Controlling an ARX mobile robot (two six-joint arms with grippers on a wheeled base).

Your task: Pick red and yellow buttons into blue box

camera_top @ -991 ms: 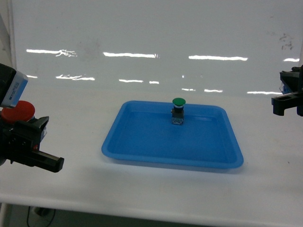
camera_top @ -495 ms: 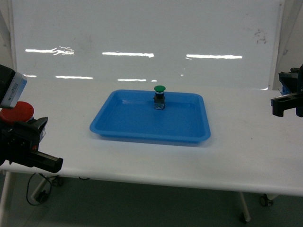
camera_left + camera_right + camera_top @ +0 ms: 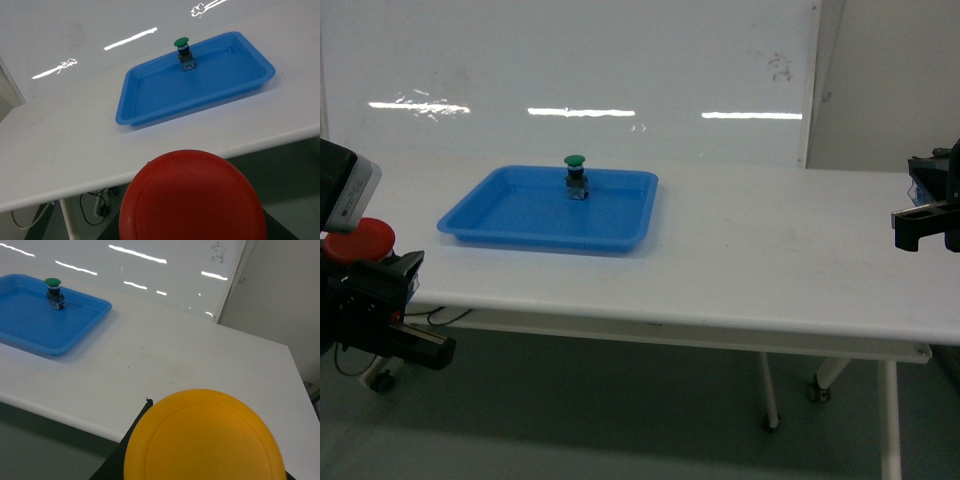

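The left gripper (image 3: 365, 290) sits at the 9 o'clock edge of the head view, off the near edge of the white table (image 3: 770, 260), and pinches the red button (image 3: 357, 238); the red domed cap shows above the black gripper body. In the left wrist view the red cap fills the 6 o'clock part of the frame, with the gripper's fingers hidden beneath it. The right gripper (image 3: 930, 215) sits at the 3 o'clock edge of the head view, above the table's right end. In the head view its load cannot be seen; in the right wrist view the yellow button (image 3: 205, 437) fills the 6 o'clock area with black gripper parts under it, so the right gripper is closed on the yellow cap's body. The shallow blue tray (image 3: 620, 225) lies on the table at about 10 o'clock from the centre of the head view, well apart from both grippers. The green button (image 3: 576, 176) stands upright inside the tray, near its far rim. In the left wrist view the tray is at 1 o'clock from the red cap; in the right wrist view it is at 10 o'clock from the yellow cap. The blue box is this tray, seen in every view.
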